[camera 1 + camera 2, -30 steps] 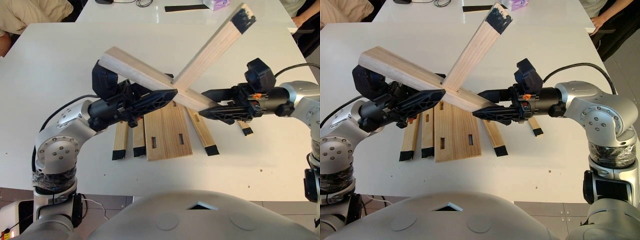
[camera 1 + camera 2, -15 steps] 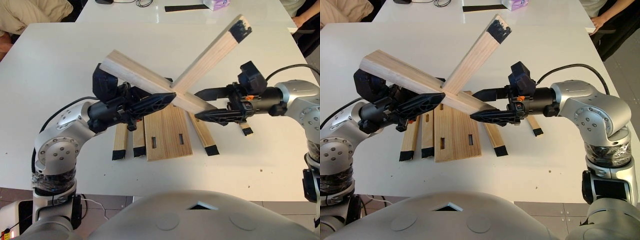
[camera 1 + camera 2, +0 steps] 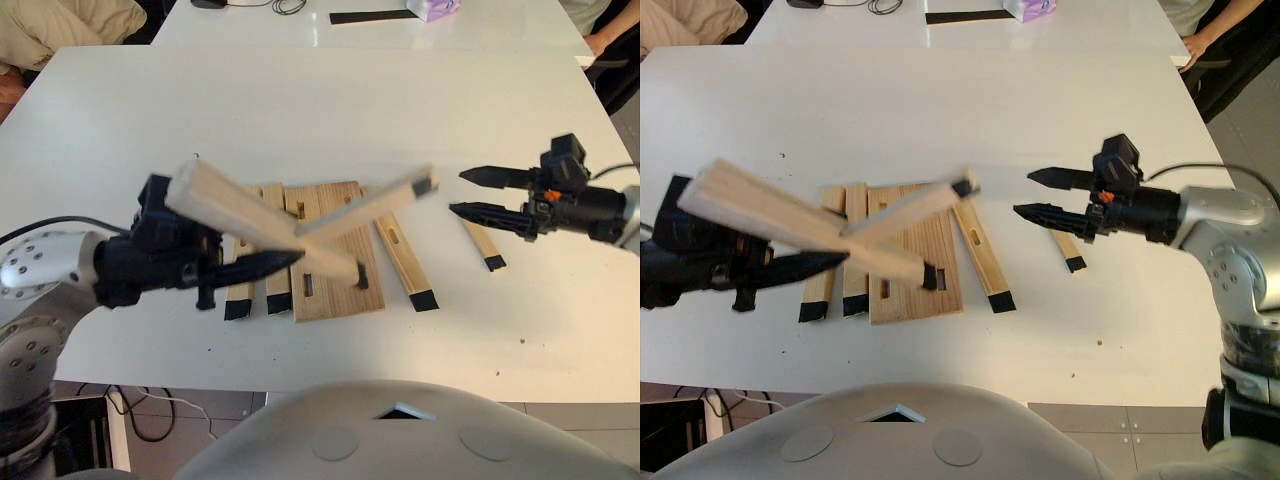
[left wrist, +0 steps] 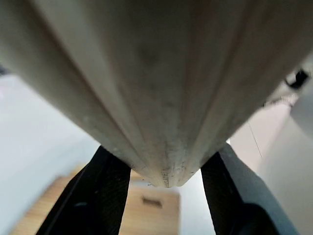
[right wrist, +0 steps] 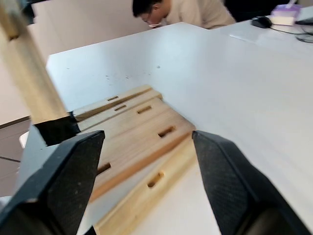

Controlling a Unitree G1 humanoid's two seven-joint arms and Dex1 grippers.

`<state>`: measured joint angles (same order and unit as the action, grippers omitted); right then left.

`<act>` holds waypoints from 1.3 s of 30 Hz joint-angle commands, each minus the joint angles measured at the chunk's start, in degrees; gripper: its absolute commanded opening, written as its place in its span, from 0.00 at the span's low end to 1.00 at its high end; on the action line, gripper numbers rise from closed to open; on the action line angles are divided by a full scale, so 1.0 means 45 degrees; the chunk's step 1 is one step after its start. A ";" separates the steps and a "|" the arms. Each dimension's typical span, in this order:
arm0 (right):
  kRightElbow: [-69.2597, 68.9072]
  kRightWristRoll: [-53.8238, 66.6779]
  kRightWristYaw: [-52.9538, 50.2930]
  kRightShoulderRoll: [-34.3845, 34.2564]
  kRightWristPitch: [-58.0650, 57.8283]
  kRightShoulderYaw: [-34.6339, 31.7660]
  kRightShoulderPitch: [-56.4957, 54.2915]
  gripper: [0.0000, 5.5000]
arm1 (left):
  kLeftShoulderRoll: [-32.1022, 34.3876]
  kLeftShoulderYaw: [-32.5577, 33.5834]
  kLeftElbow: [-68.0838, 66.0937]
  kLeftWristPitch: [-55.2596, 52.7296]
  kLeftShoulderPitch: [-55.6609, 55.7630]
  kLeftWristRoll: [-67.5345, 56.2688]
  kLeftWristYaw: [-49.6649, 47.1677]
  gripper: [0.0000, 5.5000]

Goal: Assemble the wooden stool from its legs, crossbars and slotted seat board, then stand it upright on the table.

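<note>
Two wooden bars joined in a cross (image 3: 300, 232) hang low over the table, blurred, with black-tipped ends. My left gripper (image 3: 282, 262) is shut on the longer bar (image 4: 161, 88), whose sides are pinched between the fingers (image 4: 93, 196). The slotted seat board (image 3: 335, 297) lies flat under the cross, with loose legs beside it on the left (image 3: 240, 295) and on the right (image 3: 408, 265). Another short piece (image 3: 485, 245) lies below my right gripper (image 3: 458, 192), which is open and holds nothing, well to the right of the cross. The seat board (image 5: 142, 134) lies to the left of it.
The white table (image 3: 330, 110) stretches bare behind the parts, and its front edge is near. A second table behind it carries a purple box (image 3: 435, 8) and a black strip (image 3: 372, 15). A person (image 5: 181, 12) sits at the far left corner.
My right gripper let go of the cross and drew back to the right. My left arm swung the cross down and to the left, tilting it lower over the seat board.
</note>
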<state>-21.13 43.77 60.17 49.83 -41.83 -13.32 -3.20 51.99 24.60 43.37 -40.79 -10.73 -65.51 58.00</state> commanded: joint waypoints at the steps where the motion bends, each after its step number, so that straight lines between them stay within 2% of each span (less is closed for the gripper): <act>1: -0.0886 0.0098 -0.0710 -0.0377 0.0193 -0.0599 0.0804 0.60 | 0.0831 -0.0398 -0.0368 0.0341 -0.0008 0.1199 0.1121 0.37; 8: -0.1468 0.0148 -0.1877 -0.1240 0.0297 -0.0593 0.1354 0.60 | 0.1668 -0.2117 -0.2982 0.1845 0.1543 0.3815 0.3290 0.37; 13: -0.1686 0.0147 -0.2298 -0.1592 0.0390 -0.0529 0.1605 0.60 | 0.1888 -0.2698 -0.4099 0.2447 0.2047 0.4637 0.4515 0.37; 30: -0.1908 0.0241 -0.2697 -0.1933 0.0470 -0.0506 0.1772 0.60 | 0.1865 -0.3739 -0.4949 0.3865 0.2570 0.6408 0.4862 0.37; 39: -0.1953 0.0240 -0.2734 -0.1861 0.0440 -0.0354 0.1642 0.60 | 0.1772 -0.4437 -0.4196 0.5651 0.0524 0.7869 0.4691 0.37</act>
<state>-29.28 44.86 48.06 40.82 -40.20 -15.21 4.90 59.49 7.09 25.03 -14.92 -4.65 -34.62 79.05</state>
